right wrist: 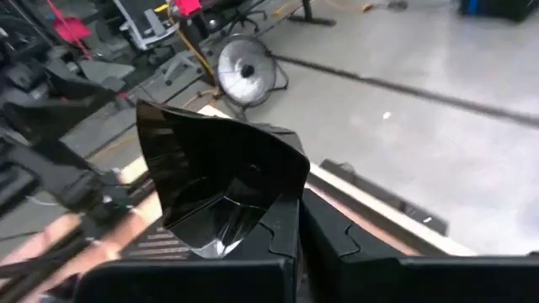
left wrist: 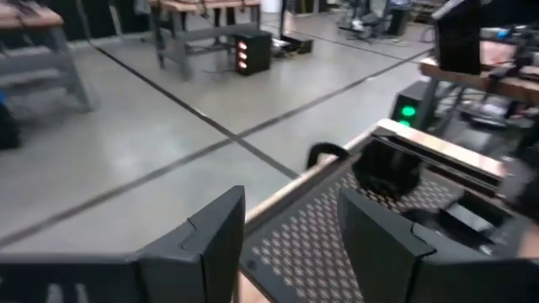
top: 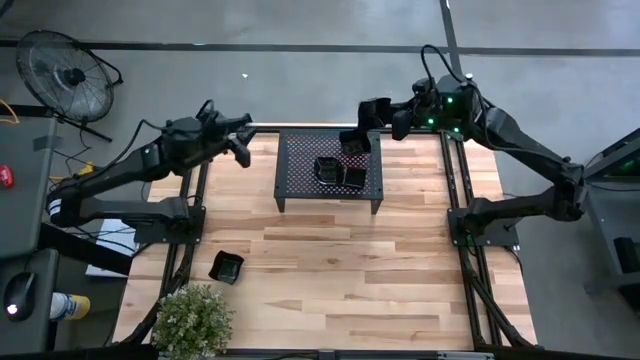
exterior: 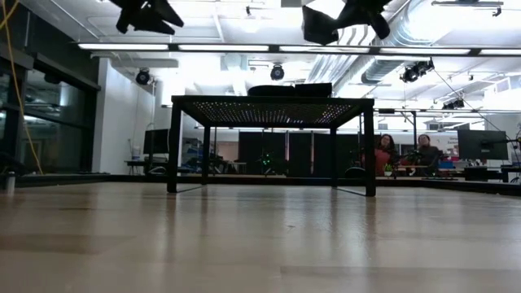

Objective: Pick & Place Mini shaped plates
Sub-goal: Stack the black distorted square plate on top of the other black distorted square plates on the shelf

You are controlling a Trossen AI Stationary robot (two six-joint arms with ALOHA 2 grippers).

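Three mini shaped plates, glossy and black, lie on the black perforated rack [top: 300, 150] at the table's far edge: one [top: 329, 170] near its middle, one [top: 354, 178] beside that, one [top: 355, 143] farther back. Another plate [top: 226, 267] rests on the wood at the near left. My right gripper [top: 385, 118] hangs above the rack's far right corner, shut on a further plate [right wrist: 215, 168]. My left gripper [top: 243, 140] is open and empty, in the air left of the rack, pointing toward it; its fingers [left wrist: 210, 244] frame the rack's corner [left wrist: 328, 219]. My right gripper pinches the plate between its two fingers at the edge of the rim [right wrist: 268, 220]. The fingers come from the table's right side, slanting slightly down. The plate stands on edge beyond the fingertips, hollow side toward the wrist camera, lifted clear above the rack.
A potted plant [top: 190, 320] stands at the table's near left corner. A floor fan [top: 65, 75] is beyond the far left corner. The wood in front of the rack [top: 350, 270] is bare. People sit in the room behind [exterior: 403, 150].
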